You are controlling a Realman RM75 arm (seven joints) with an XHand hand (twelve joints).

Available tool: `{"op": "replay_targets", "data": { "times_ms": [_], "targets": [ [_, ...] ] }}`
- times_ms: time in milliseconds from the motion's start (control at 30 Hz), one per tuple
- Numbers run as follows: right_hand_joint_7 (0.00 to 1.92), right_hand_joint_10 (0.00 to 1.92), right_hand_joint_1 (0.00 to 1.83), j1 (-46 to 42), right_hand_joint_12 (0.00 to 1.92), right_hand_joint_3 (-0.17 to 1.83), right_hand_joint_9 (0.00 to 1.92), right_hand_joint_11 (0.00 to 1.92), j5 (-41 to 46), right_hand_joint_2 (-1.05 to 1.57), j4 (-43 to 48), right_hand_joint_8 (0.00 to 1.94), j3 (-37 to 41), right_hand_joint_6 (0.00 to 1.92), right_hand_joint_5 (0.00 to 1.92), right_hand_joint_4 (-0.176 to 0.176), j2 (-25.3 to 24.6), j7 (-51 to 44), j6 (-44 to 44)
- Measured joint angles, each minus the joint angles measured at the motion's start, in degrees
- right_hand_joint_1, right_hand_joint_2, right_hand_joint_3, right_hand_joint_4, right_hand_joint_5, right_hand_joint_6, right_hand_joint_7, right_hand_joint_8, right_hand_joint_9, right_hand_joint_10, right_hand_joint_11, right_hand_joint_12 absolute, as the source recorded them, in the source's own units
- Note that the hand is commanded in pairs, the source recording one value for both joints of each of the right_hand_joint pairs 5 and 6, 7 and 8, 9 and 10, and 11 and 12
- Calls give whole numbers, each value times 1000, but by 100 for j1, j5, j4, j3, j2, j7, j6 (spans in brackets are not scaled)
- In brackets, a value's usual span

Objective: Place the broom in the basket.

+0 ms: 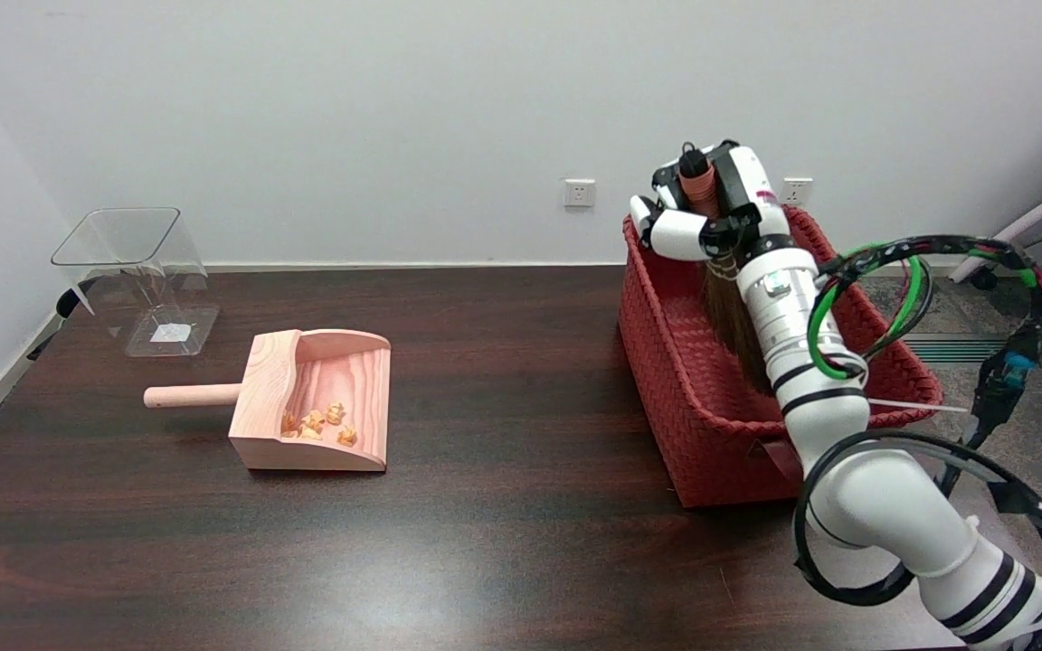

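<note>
On dark wood table: red basket, wooden dustpan.

The right arm reaches from the lower right of the frame up to the upper right, where the right hand has its fingers curled closed around a handle.

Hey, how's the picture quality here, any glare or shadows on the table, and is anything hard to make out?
Head view: sharp overall; a soft pale glare on the dark table near the front edge. The dustpan and basket cast faint shadows. The clear bin is see-through, its edges faint against the wall. The right hand and forearm hide much of the broom.
</note>
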Motion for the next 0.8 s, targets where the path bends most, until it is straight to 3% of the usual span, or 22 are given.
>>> {"op": "replay_targets", "data": {
  "times_ms": [533, 733, 800],
  "targets": [
    [1920, 1920, 1349, 66, 1920, 766, 1920, 1920, -133, 965, 888, 1920, -399, 1920, 1920, 0, -200, 864, 327],
    [1920, 1920, 1223, 177, 1920, 1025, 1920, 1920, -150, 635, 1208, 1920, -530, 1920, 1920, 0, -276, 1069, 383],
    [1920, 1920, 1104, 211, 1920, 822, 1920, 1920, -153, 834, 1296, 1920, -566, 1920, 1920, 0, -296, 1136, 404]
  ]
}}
